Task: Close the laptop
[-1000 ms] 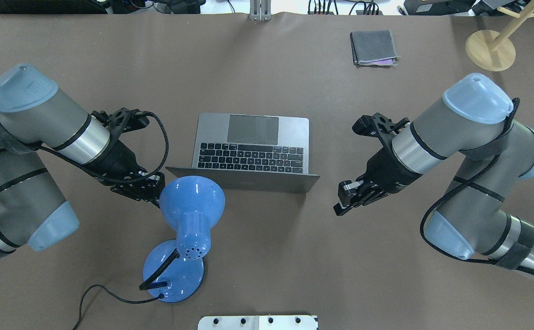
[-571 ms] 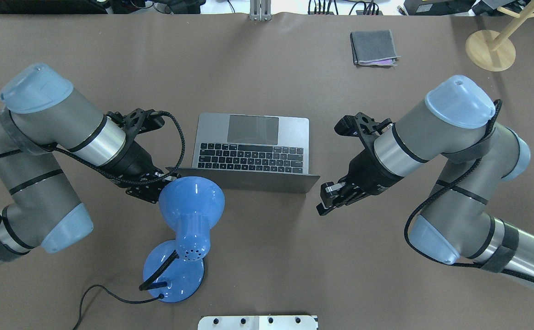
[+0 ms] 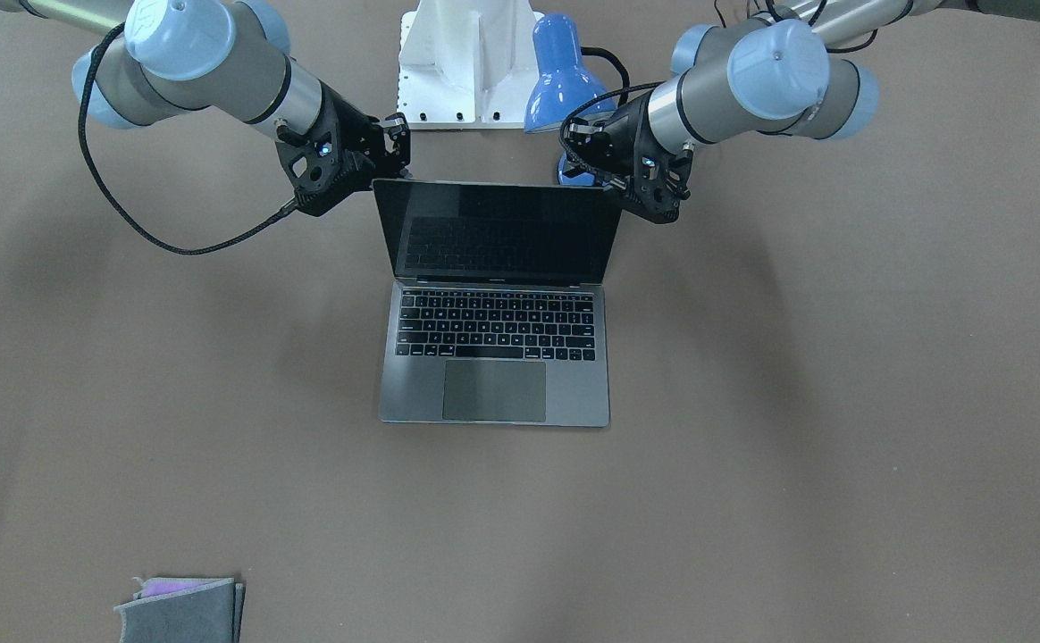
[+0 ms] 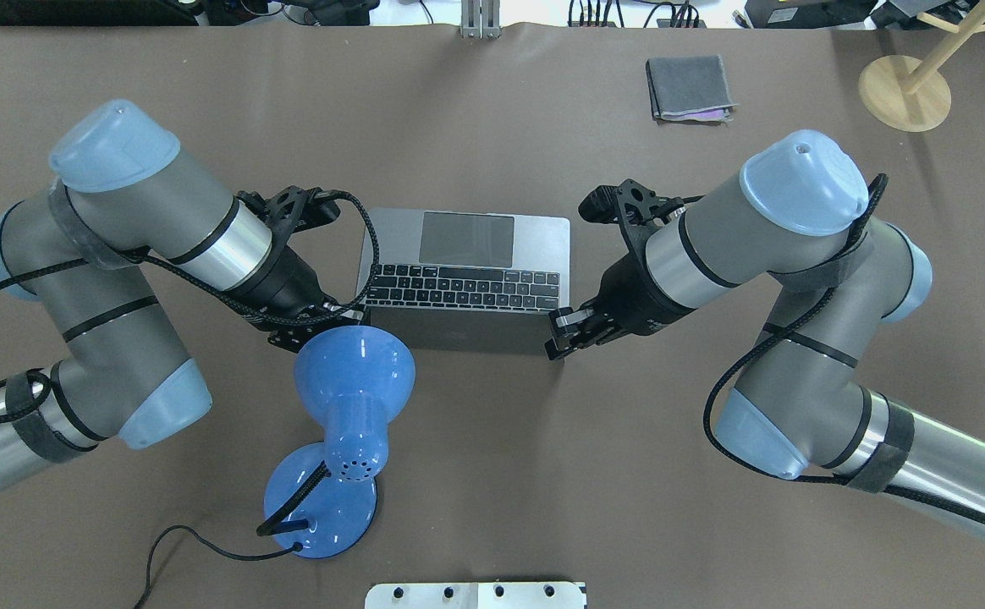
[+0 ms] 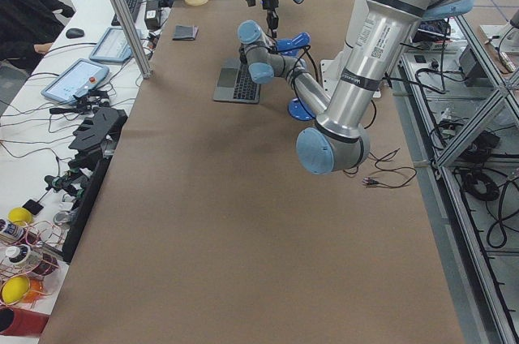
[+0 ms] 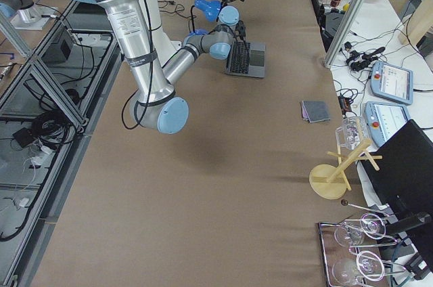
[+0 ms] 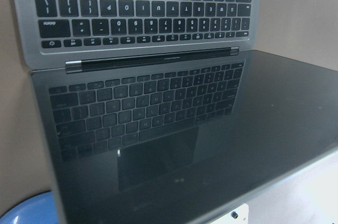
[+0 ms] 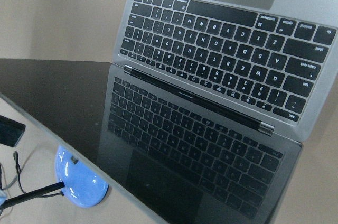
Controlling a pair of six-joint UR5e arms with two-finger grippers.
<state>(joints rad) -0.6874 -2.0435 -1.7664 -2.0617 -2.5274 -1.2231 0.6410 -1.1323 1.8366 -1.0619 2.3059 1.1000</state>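
Note:
The grey laptop [image 4: 467, 241] stands open in the middle of the table, its dark screen [image 3: 498, 232] facing away from me and its lid close to upright. My right gripper [image 4: 557, 342] looks shut and sits at the lid's top corner on my right; it also shows in the front view [image 3: 393, 161]. My left gripper [image 3: 643, 195] is at the other top corner. Its fingers can't be made out by the lamp head and the lid, so I cannot tell its state. Both wrist views show the screen [image 7: 174, 139] and keyboard [image 8: 222, 60] close up, with no fingers in view.
A blue desk lamp [image 4: 353, 368] stands just behind the lid, its head against my left gripper and its cable trailing left. A folded grey cloth [image 4: 689, 87] and a wooden stand [image 4: 905, 91] lie at the far right. The white robot base [image 3: 466, 62] is behind the lamp.
Both arms have swung inward, bringing the grippers from beside the laptop to the lid's top corners. The lid looks about as open as before.

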